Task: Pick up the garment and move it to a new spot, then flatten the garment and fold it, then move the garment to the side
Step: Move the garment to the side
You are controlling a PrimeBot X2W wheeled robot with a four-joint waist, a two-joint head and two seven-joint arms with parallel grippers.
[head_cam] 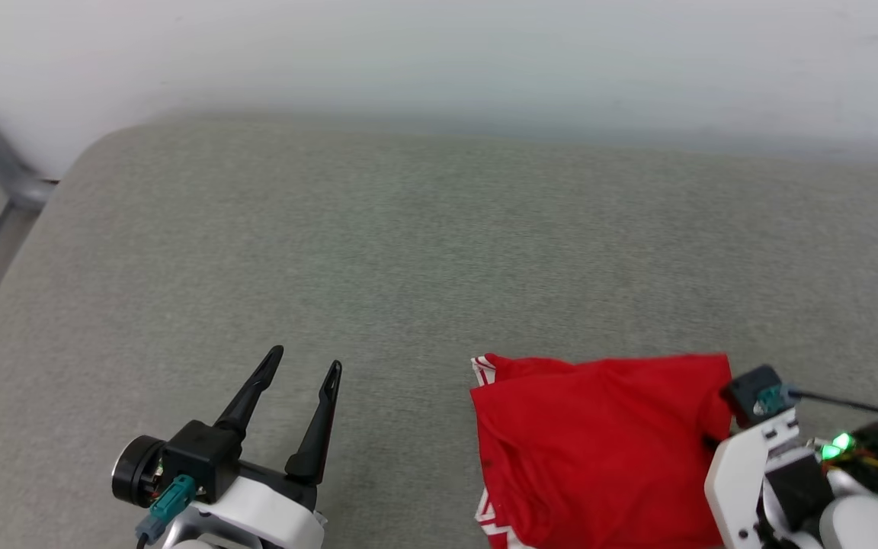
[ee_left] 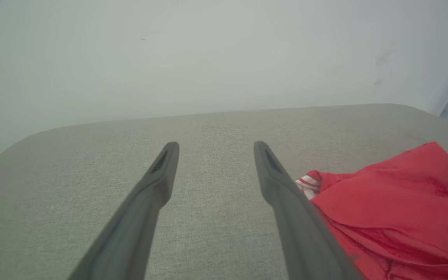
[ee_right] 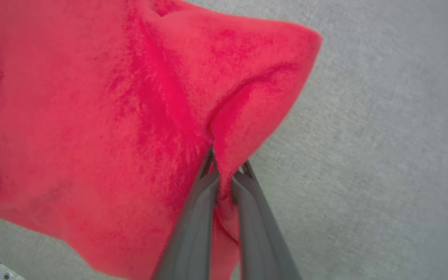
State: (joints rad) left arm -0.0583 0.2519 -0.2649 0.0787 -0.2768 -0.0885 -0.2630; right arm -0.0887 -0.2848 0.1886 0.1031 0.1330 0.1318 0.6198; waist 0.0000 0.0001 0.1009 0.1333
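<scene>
The red jersey T-shirt (head_cam: 599,450) lies folded at the near right of the grey padded surface (head_cam: 408,229). The right gripper (ee_right: 226,169) reaches in at the shirt's right edge, jaws pinched tight on a raised fold of red cloth. The left gripper (head_cam: 307,360) hovers at the near left, fingers pointing toward the far wall, jaws spread wide and empty.

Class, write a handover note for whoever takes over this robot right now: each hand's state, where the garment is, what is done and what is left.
Left hand: open and empty, over the grey cushion, to the left of the garment.
Right hand: shut on a fold of the red fabric.
Garment: folded at the cushion's near right, with striped trim showing at its left edge.
Done: moved, flattened and folded; grasp taken.
Left: set it aside.
</scene>
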